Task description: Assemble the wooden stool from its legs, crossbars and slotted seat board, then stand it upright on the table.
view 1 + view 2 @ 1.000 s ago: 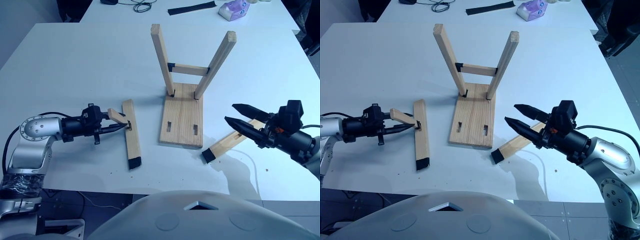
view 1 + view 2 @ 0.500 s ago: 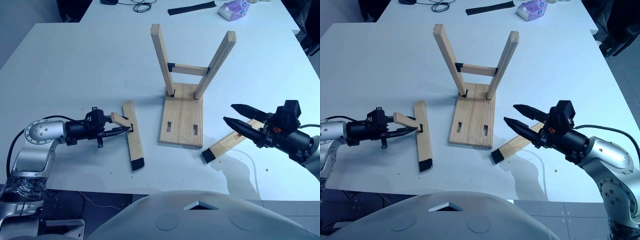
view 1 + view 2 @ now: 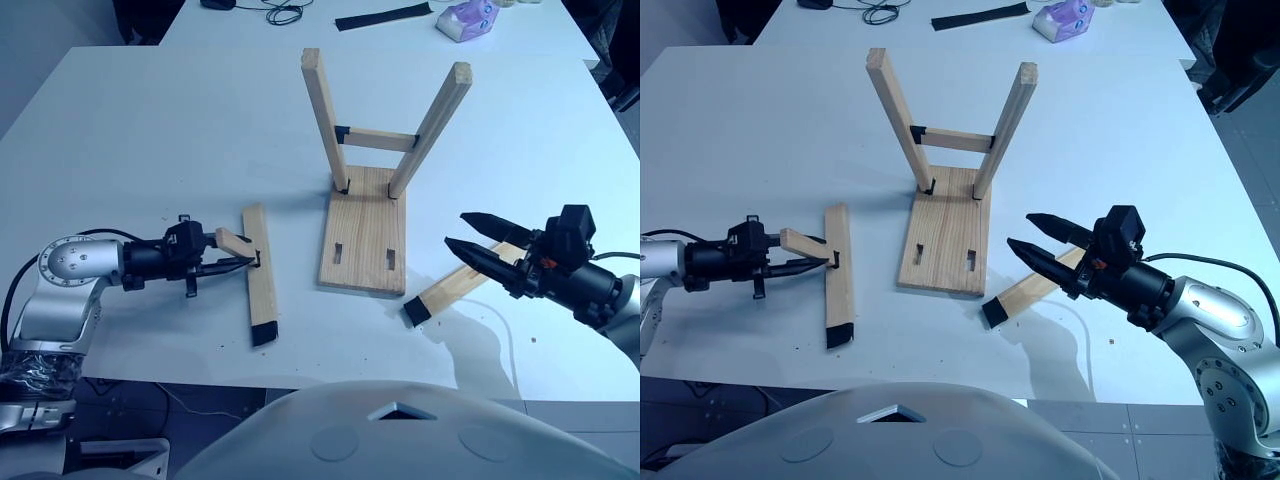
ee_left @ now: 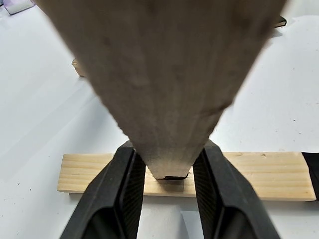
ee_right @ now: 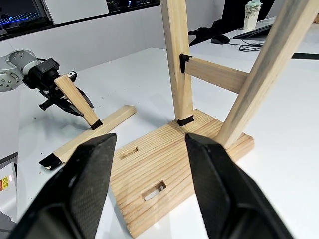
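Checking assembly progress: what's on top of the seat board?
Two legs stand at the far end of the seat board, joined by a crossbar. The two near slots are open. Leg ends inside the board are hidden.

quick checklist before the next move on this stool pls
1. Left gripper grip on short crossbar: ok, fingers shut on it.
2. Crossbar end seated in left loose leg: cannot tell; it meets the leg at a black-marked spot, depth hidden.
3. Right gripper free: ok, fingers open, nothing held, by the right loose leg.
4. Near slots in seat board: ok, both empty.
5. Standing legs set in the board, bar between them: ok.
6. All four legs fitted: not ok, two lie loose.
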Available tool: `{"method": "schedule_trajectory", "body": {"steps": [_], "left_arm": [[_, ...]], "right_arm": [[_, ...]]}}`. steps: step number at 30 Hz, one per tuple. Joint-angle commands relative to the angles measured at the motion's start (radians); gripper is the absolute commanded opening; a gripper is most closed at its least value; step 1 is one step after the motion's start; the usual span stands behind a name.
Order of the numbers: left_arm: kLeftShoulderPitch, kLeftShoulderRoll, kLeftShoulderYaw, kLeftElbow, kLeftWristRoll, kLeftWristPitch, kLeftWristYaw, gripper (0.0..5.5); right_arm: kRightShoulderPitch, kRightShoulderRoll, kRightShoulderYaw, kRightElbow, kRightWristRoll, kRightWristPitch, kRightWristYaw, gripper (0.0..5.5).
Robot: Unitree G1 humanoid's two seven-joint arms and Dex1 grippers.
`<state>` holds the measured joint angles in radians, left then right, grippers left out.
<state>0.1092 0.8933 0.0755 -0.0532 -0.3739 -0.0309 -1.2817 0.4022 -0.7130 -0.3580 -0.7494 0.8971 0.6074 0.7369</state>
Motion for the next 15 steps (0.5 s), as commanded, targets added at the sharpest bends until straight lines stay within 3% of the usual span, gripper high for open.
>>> {"method": "schedule_trajectory", "body": {"steps": [1,15], "left_arm": [[0.036,0.019,-0.023,0.001,0.029,0.029,-0.009,1.31],[0.051,0.024,-0.076,0.006,0.041,0.085,-0.012,1.31]], "right_arm": [[-0.013,-0.016,0.004,0.0,-0.012,-0.004,0.004,2.53],[-0.024,-0.039,0.009,0.009,-0.016,0.007,0.017,2.53]]}}
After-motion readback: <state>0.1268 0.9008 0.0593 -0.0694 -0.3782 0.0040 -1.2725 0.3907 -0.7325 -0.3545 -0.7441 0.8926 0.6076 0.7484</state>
